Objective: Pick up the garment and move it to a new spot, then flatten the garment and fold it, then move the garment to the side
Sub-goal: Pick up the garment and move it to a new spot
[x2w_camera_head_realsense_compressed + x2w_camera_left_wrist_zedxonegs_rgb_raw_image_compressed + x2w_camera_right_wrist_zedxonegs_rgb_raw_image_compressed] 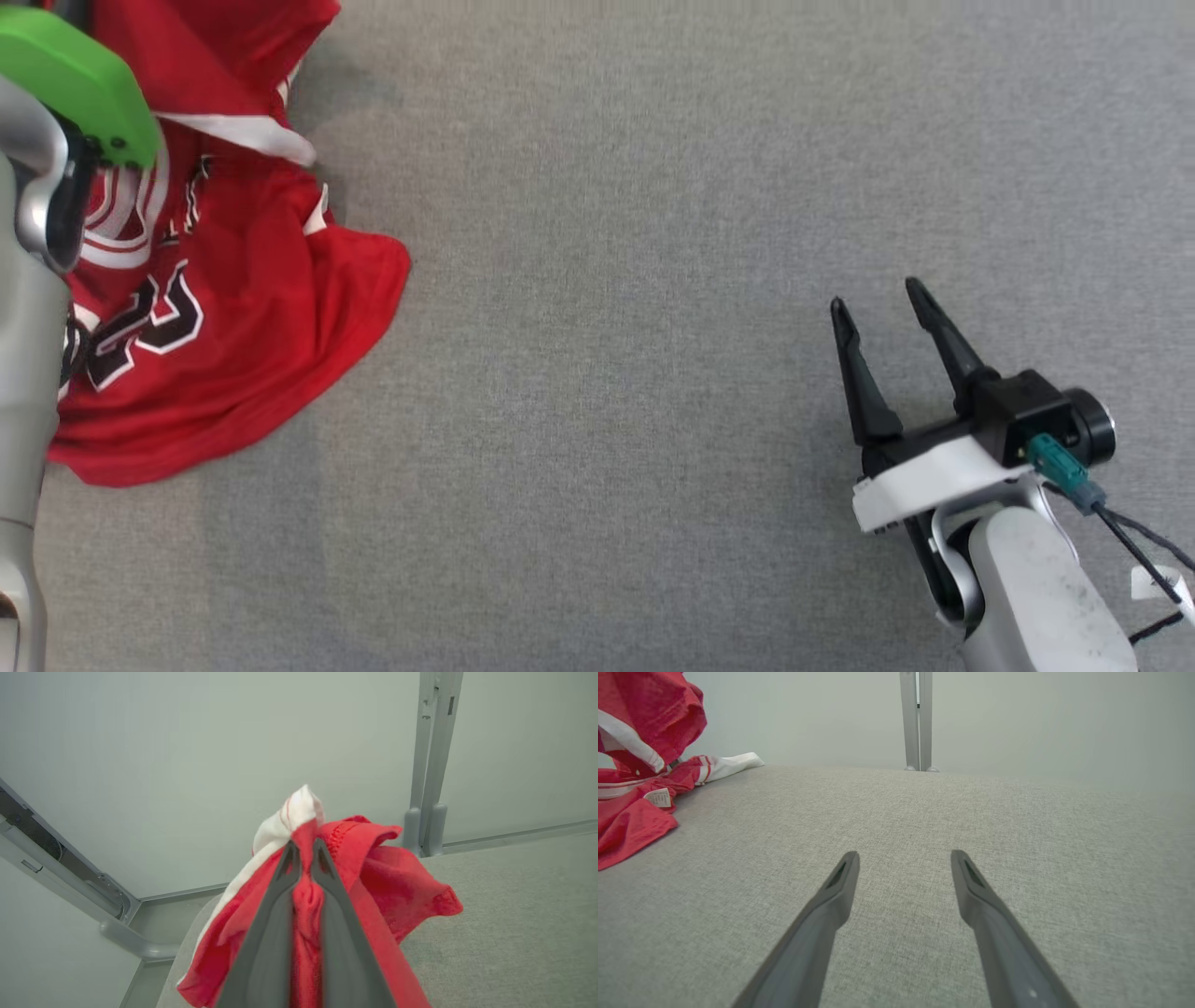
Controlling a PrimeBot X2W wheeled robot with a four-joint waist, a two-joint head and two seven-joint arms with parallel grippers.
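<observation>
The garment (233,308) is a red jersey with white trim and black-and-white lettering, crumpled at the left of the grey table in the head view. In the left wrist view my left gripper (304,851) is shut on a bunched fold of the garment (397,882), red and white cloth spilling out around both fingers. Its silver forearm with a green cover (75,84) crosses the garment's upper left. At the lower right my right gripper (873,299) stands open, well apart from the cloth. The right wrist view has the right gripper (903,858) low over bare fabric, the garment (640,742) at the far left.
The grey fabric table (607,327) stretches wide between the garment and my right gripper. A grey post (916,718) and a pale wall stand behind the far edge. A table edge and a grey rail (135,945) lie at the lower left of the left wrist view.
</observation>
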